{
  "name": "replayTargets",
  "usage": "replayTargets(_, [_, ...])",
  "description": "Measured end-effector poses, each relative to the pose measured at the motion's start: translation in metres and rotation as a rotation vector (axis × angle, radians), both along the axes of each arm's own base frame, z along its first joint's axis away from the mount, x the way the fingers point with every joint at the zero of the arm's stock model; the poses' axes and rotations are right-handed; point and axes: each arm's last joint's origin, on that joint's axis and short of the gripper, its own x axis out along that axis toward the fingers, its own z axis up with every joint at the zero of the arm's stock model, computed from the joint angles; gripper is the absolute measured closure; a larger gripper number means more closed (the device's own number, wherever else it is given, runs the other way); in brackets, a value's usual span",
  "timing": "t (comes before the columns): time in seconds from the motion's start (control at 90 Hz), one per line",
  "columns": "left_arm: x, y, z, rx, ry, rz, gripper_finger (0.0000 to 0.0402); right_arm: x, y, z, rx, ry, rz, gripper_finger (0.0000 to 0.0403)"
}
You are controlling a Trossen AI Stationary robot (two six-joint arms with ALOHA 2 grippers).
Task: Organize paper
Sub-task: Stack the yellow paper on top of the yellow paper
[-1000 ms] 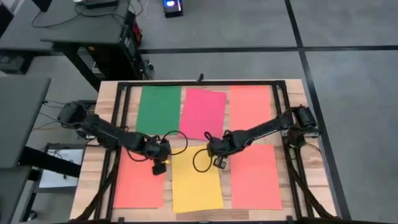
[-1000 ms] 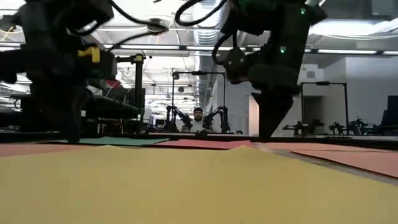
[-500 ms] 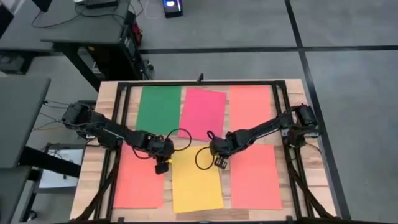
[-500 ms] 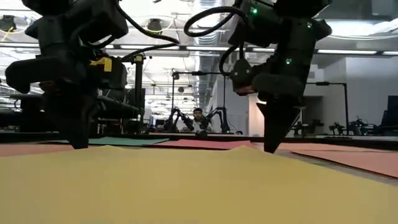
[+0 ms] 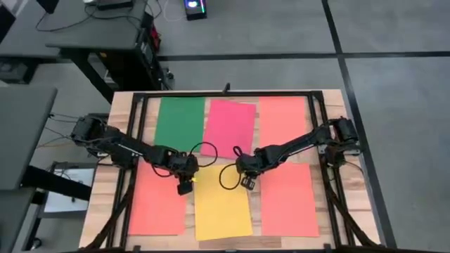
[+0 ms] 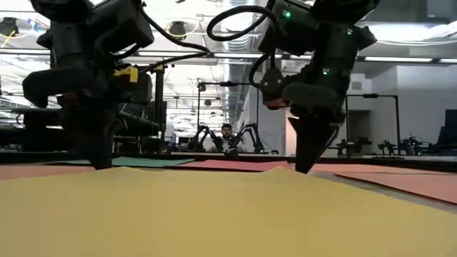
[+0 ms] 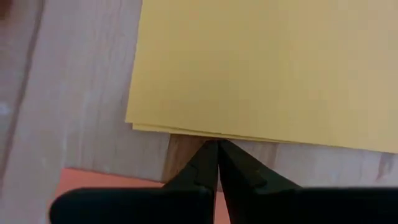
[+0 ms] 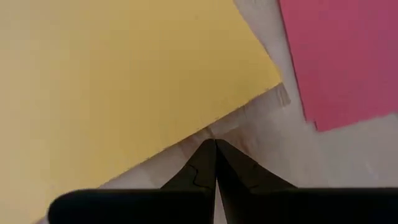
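Note:
A yellow paper point(image 5: 222, 205) lies flat on the table's near middle; in the left wrist view its edge shows more than one layer point(image 7: 186, 130). My left gripper point(image 5: 186, 180) stands shut at its left edge near the far left corner. My right gripper point(image 5: 243, 173) stands shut at the paper's right edge near the far right corner. Both point down, with tips at table height point(image 6: 102, 165) point(image 6: 303, 170). Green point(image 5: 179, 123), pink-red point(image 5: 229, 127) and orange point(image 5: 283, 119) paper lie flat across the far half. My left gripper's shut fingertips point(image 7: 217, 149) meet the yellow paper's left edge from above, slanting down, a little in from the far left corner. The paper lies flat on the table. My right gripper's shut fingertips point(image 8: 215, 149) meet the paper's right edge from above, near the far right corner point(image 8: 277, 78). The paper lies on the table with a slight hump point(image 6: 275, 168) beside the fingers.
Orange sheets lie flat on either side of the yellow one, at the near left point(image 5: 158, 205) and near right point(image 5: 288, 200). A black frame point(image 5: 225, 93) runs around the table top. Bare wood point(image 7: 81, 93) shows between the sheets. A person sits in the room far behind point(image 6: 227, 135).
Both grippers have come down to table height at the yellow paper's left and right edges. My left gripper has also moved toward the table's right, from over the near left orange sheet to the yellow sheet's far left corner. The sheets lie as before.

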Motion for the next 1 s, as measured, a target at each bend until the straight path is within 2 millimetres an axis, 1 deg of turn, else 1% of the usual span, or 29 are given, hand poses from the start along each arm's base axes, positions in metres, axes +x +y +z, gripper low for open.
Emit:
replayTargets(0.4, [0.0018,0.0081,0.0001,0.019,-0.009,0.013,0.0402,0.0011,-0.0007,0.0000,-0.003,-0.009,-0.002,0.0403])
replayTargets(0.6, [0.0018,0.0089,0.0001,0.029,-0.008,0.011,0.0402,0.0010,-0.0008,-0.0002,-0.004,-0.009,-0.002,0.0403])
replayTargets(1.0, [0.0001,0.0091,-0.0008,0.017,0.011,0.041,0.0402,-0.0042,-0.0013,-0.0017,-0.005,0.054,0.001,0.0403])
